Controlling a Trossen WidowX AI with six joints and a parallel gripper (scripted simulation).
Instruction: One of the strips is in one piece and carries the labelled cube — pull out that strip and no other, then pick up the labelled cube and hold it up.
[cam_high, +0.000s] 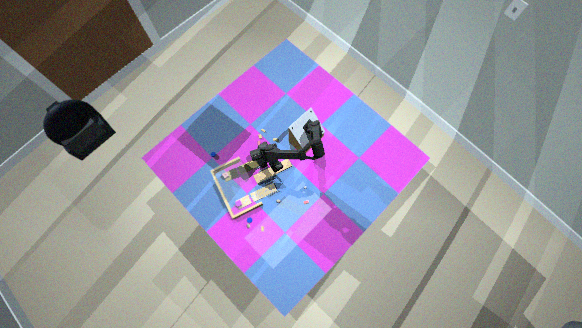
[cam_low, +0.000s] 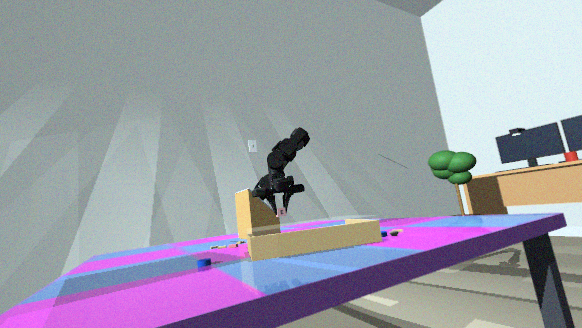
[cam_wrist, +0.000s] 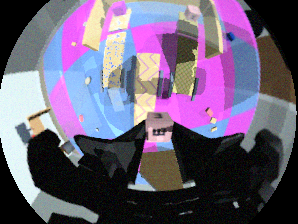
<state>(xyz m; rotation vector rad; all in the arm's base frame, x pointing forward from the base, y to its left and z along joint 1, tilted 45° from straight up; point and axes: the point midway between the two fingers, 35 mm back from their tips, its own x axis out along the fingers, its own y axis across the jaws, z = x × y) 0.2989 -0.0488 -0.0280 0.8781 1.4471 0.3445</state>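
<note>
My gripper (cam_wrist: 157, 122) (cam_low: 281, 208) is shut on the labelled cube. The pink labelled cube (cam_wrist: 159, 120) (cam_low: 281, 212) is between the fingertips, dark mark visible, above the mat; the arm hides it in the top view. The zigzag strip (cam_wrist: 147, 67) (cam_high: 265, 175) lies in the middle, one piece where seen, outside the tray's open side. The speckled strip (cam_wrist: 114, 55) (cam_high: 262, 192) on the left has a gap near its far end, with a magenta cube (cam_wrist: 119, 8) (cam_high: 238, 203) there. The crosshatched strip (cam_wrist: 185, 62) on the right also shows a gap; a pink cube (cam_wrist: 192, 12) (cam_high: 226, 175) sits at its far end.
A low wooden three-sided tray (cam_high: 223, 195) (cam_low: 315, 243) surrounds the far ends of the outer strips. A tall wooden box (cam_low: 243, 215) (cam_high: 302, 128) stands near the arm's base. Blue pieces (cam_high: 213, 154) (cam_high: 249, 220) and several small bits lie around the tray.
</note>
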